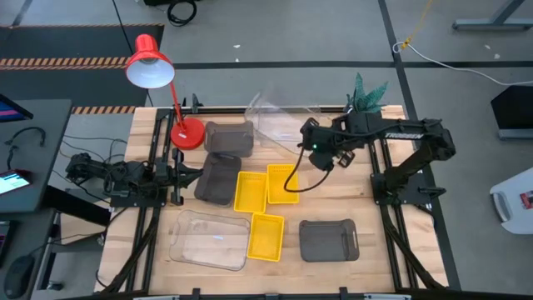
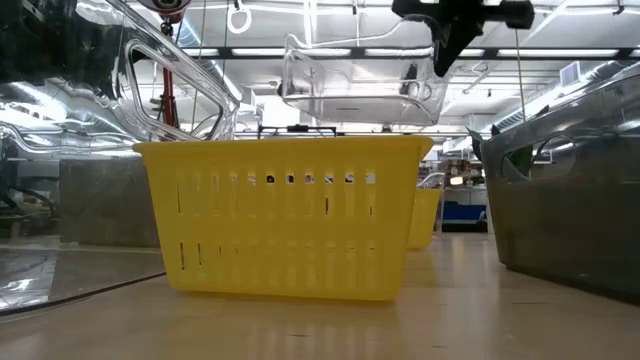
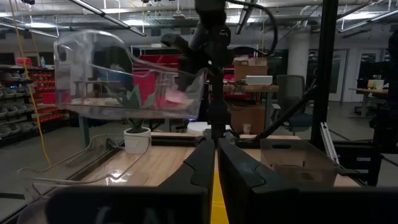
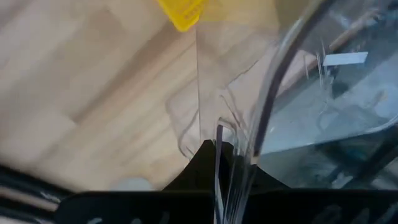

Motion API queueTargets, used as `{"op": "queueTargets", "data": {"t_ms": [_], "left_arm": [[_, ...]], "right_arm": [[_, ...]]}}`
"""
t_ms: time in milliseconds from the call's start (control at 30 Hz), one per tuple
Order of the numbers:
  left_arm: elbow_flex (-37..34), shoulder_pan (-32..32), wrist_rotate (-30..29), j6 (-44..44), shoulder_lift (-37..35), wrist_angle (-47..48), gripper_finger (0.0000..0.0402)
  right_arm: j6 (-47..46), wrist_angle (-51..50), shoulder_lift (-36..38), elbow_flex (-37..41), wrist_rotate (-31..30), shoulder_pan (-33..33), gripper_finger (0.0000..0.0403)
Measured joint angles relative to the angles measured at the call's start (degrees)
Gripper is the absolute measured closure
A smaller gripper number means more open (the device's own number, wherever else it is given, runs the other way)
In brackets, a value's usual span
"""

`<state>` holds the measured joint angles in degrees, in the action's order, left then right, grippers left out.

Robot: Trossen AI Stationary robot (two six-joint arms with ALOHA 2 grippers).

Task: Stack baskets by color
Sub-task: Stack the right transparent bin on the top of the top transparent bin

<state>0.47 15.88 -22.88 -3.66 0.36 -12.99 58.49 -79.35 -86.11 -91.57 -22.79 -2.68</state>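
**Clear basket held aloft over the far edge**

On the left, the left claw [image 1: 185,177] is held up near the worktop's [image 1: 375,258] left edge, fingers pressed together and holding nothing, just beside a dark grey basket [image 1: 218,177]. A second grey basket [image 1: 229,137] sits behind it, next to the red lamp's base [image 1: 187,133]. At the near left lies a clear basket [image 1: 208,238], long axis across the worktop. In the middle are three yellow baskets [image 1: 251,191], [image 1: 281,183], [image 1: 267,237], long axes running front to back. Bare wood lies open along the near edge and right of them, save a third grey basket [image 1: 328,239] at the near right. Behind, the right claw [image 1: 309,143] is clenched on the rim of a tilted clear basket [image 1: 279,121], lifted over the far edge beside the potted plant [image 1: 366,90].
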Motion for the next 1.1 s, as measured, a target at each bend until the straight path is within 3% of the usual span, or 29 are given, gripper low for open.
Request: {"op": "queueTargets", "data": {"t_ms": [300,400,567,733,1100], "left_arm": [[0.0,0.0,0.0,0.0,0.0,0.0,0.0367],[0.0,0.0,0.0,0.0,0.0,0.0,0.0366],[0.0,0.0,0.0,0.0,0.0,0.0,0.0370],[0.0,0.0,0.0,0.0,0.0,0.0,0.0373],[0.0,0.0,0.0,0.0,0.0,0.0,0.0370]], "right_arm": [[24.0,2.1,0.0,0.2,-1.9,-11.1,0.0398],[33.7,6.9,-0.1,2.1,-6.2,-14.4,0.0398],[49.2,18.5,-0.2,6.1,-6.3,-19.7,0.0398],[54.4,22.5,-0.1,8.3,-3.3,-23.5,0.0398],[63.4,31.0,1.8,16.4,-3.6,-28.3,0.0398]]}}
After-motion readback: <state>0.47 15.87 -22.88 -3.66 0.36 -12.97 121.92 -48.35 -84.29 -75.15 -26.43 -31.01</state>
